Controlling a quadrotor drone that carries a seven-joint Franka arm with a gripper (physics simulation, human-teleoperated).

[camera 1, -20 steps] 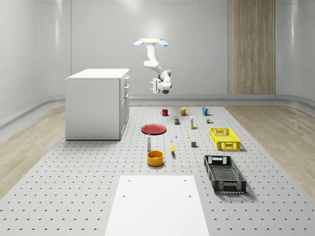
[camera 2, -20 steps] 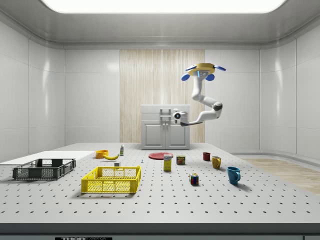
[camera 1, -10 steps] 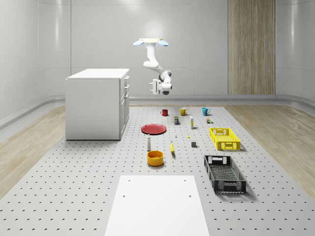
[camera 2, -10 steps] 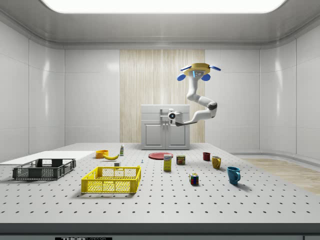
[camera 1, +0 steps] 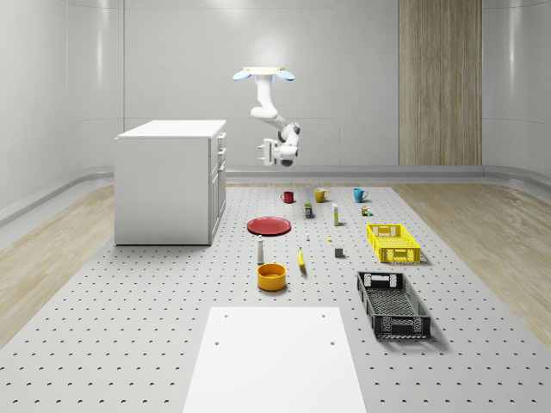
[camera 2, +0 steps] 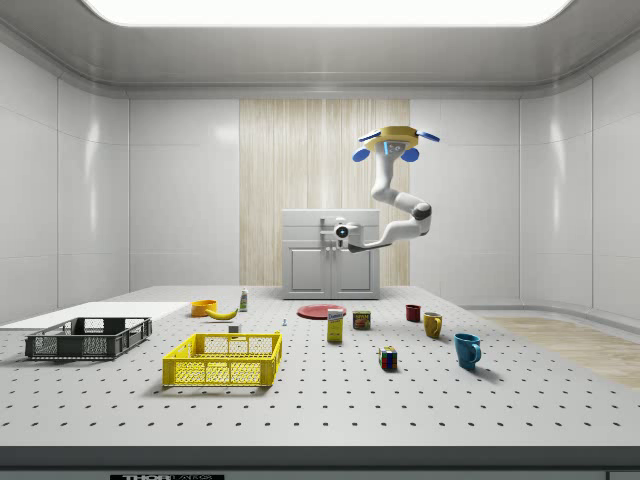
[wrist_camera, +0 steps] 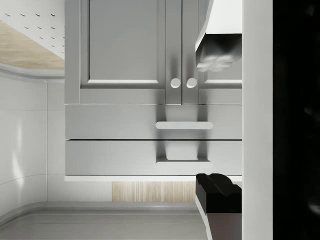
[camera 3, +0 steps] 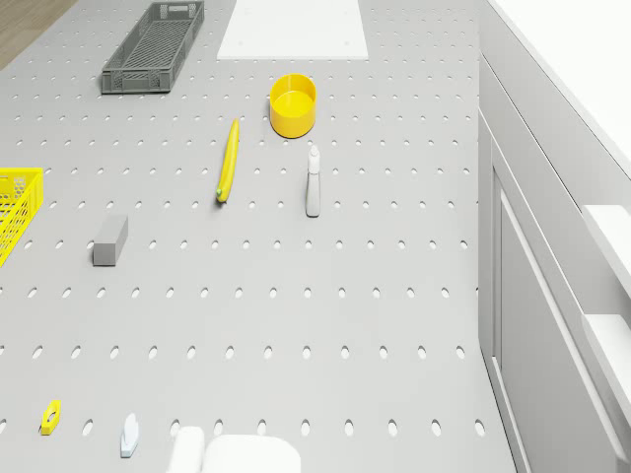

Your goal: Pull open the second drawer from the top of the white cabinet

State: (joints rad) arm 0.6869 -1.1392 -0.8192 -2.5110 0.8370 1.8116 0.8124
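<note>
Two fingers [wrist_camera: 217,55] of the gripper [wrist_camera: 218,122] stand wide apart, one above the other, holding nothing. Straight ahead, well apart from them, lies the second drawer [wrist_camera: 125,121] of the white cabinet [camera 1: 164,185], shut, just under the top drawer [wrist_camera: 120,157]. Its handle [wrist_camera: 184,125] runs level along the cabinet's front, so the open gap is turned to bracket it. The arm [camera 2: 400,215] reaches down and bends toward the cabinet, with the drone [camera 1: 267,74] hovering before the cabinet, higher than its top, over the desk [camera 1: 129,327].
</note>
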